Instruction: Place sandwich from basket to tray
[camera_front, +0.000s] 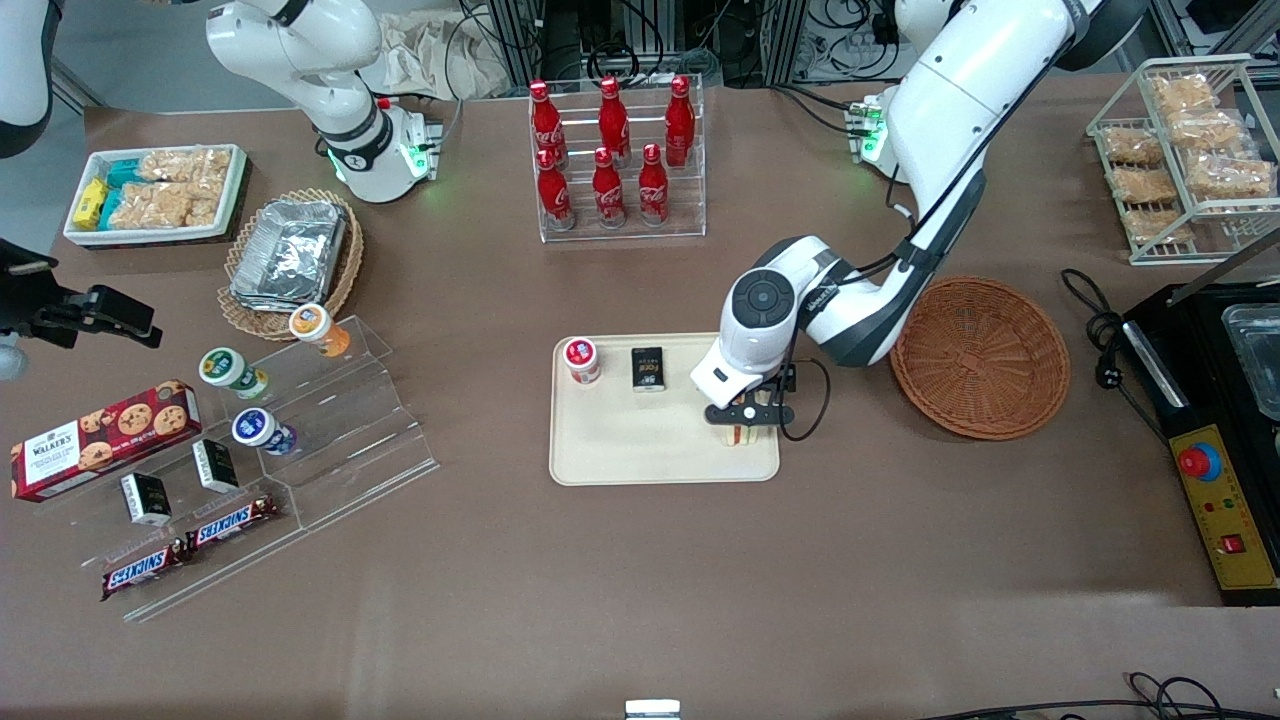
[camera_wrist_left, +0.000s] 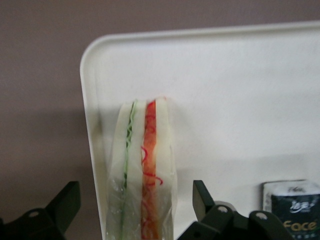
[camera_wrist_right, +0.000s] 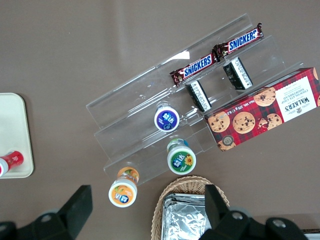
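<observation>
The sandwich (camera_front: 745, 436) stands on its edge on the cream tray (camera_front: 620, 450), at the tray's end nearest the basket. In the left wrist view the sandwich (camera_wrist_left: 145, 165) is wrapped in clear film, with green and orange-red filling lines, close to the tray's rim (camera_wrist_left: 90, 115). My left gripper (camera_front: 748, 414) is low over the sandwich. Its fingers are open, one on each side of the sandwich with a gap on both sides (camera_wrist_left: 135, 192). The reddish-brown wicker basket (camera_front: 980, 356) lies empty beside the tray, toward the working arm's end of the table.
A red-lidded cup (camera_front: 581, 359) and a dark packet (camera_front: 648, 368) lie on the tray, farther from the front camera. The packet also shows in the left wrist view (camera_wrist_left: 292, 210). A rack of red bottles (camera_front: 612, 160) stands farther back. A black appliance (camera_front: 1215, 400) sits beside the basket.
</observation>
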